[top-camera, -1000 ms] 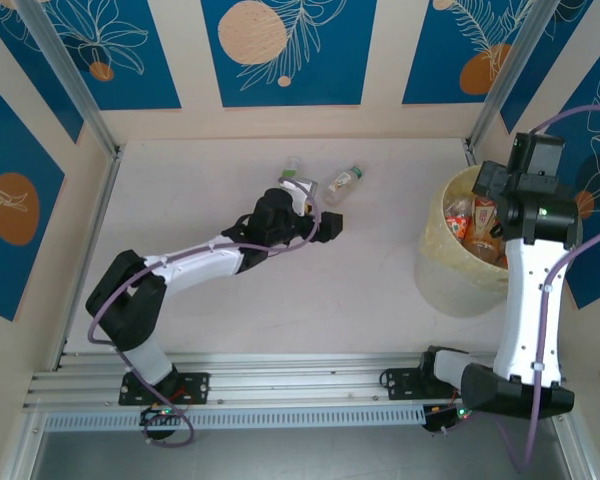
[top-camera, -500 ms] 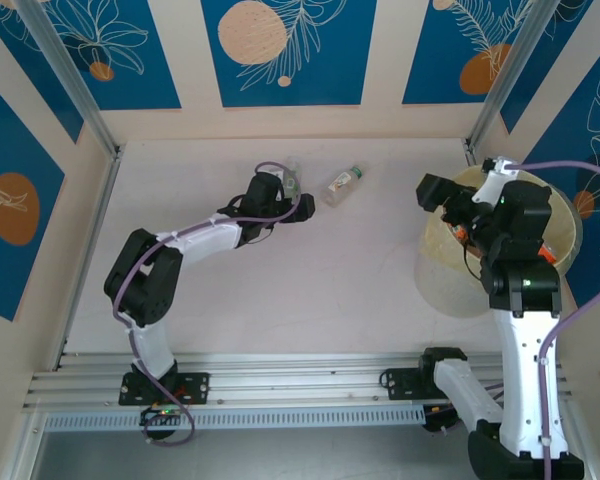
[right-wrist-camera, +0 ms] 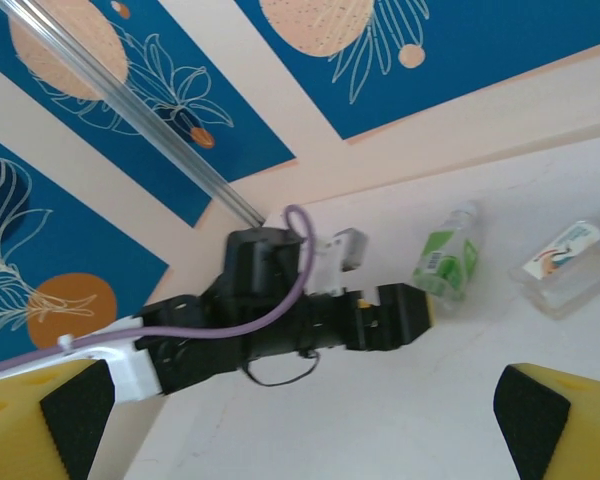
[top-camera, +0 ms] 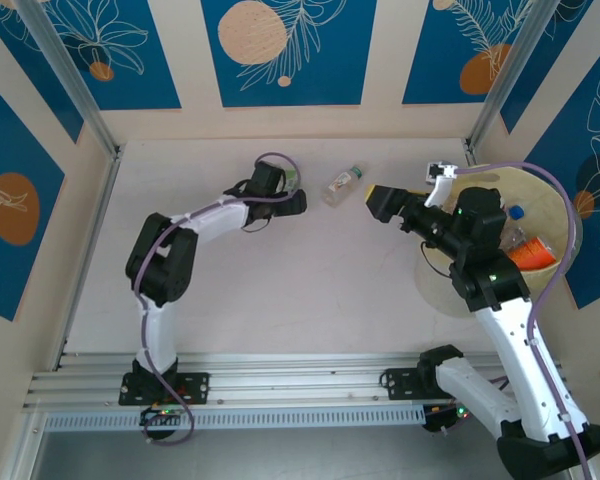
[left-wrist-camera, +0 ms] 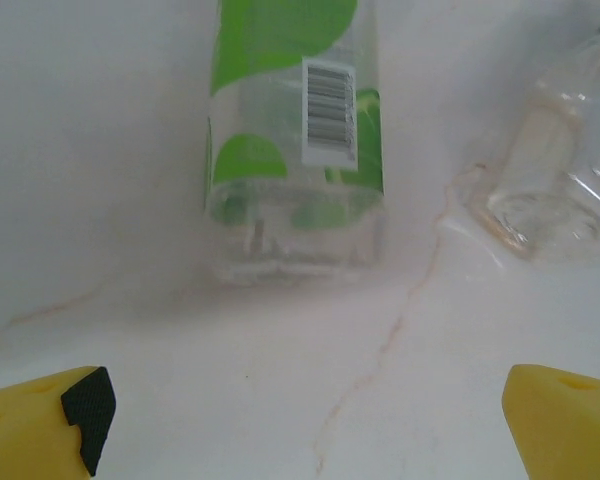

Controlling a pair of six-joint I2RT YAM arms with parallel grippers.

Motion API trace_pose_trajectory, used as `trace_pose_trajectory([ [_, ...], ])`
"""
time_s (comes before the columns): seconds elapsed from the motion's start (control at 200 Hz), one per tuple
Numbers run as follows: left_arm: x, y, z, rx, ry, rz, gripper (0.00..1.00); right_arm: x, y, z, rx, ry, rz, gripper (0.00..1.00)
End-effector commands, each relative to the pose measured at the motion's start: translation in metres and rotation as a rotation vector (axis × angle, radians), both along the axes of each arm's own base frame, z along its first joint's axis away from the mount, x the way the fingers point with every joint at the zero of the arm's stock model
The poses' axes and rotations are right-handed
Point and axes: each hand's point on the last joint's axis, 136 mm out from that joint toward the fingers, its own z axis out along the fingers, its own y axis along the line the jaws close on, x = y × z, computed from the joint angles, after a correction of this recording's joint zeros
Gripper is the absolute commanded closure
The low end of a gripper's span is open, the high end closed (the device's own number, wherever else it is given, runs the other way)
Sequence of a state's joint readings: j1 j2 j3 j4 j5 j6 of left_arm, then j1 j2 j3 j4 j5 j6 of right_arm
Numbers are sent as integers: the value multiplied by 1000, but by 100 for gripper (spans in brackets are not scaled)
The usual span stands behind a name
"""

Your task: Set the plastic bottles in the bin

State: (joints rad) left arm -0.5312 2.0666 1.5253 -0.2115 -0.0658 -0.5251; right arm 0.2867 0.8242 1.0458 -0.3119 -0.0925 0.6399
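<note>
Left pincer (top-camera: 294, 200), jaws wide, sits at 12 o'clock on the counter (top-camera: 280, 290), just short of a green-labelled bottle (left-wrist-camera: 295, 130) whose barcode (left-wrist-camera: 330, 110) faces up. A second clear bottle (top-camera: 343, 185) lies near it toward 1 o'clock. Both are close to the back wall (top-camera: 280, 122). Right pincer (top-camera: 385, 200), wide and holding nothing, hangs beside the bin (top-camera: 440, 285) at 3 o'clock. Open counter spreads toward 6 and 9 o'clock.

Light is bright, even and diffuse. In the overhead view the pale table (top-camera: 310, 280) looks slightly washed out, with only faint soft shadows. In the left wrist view the green-labelled bottle (left-wrist-camera: 295, 130) is hazy and soft, and the clear bottle (left-wrist-camera: 555, 190) at upper right nearly bleaches into the white surface.
</note>
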Motion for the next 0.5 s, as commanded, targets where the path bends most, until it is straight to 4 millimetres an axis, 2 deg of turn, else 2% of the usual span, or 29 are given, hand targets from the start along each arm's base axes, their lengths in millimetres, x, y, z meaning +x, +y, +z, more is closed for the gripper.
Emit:
trace_pose_trajectory([
  [0.0,14,20,-10,180,12,18,0,5,5,14,46,-37,-24,1],
  [0.105,35,17,-13,254,-1,-5,0,7,7,6,36,-2,-35,1],
  [0.21,52,12,-19,305,15,-22,0,6,11,8,49,15,-18,1],
  [0.42,64,2,-33,300,28,-23,0,6,9,5,37,32,-34,1],
  [0.495,64,2,-38,301,36,-23,4,6,8,4,31,36,-37,1],
])
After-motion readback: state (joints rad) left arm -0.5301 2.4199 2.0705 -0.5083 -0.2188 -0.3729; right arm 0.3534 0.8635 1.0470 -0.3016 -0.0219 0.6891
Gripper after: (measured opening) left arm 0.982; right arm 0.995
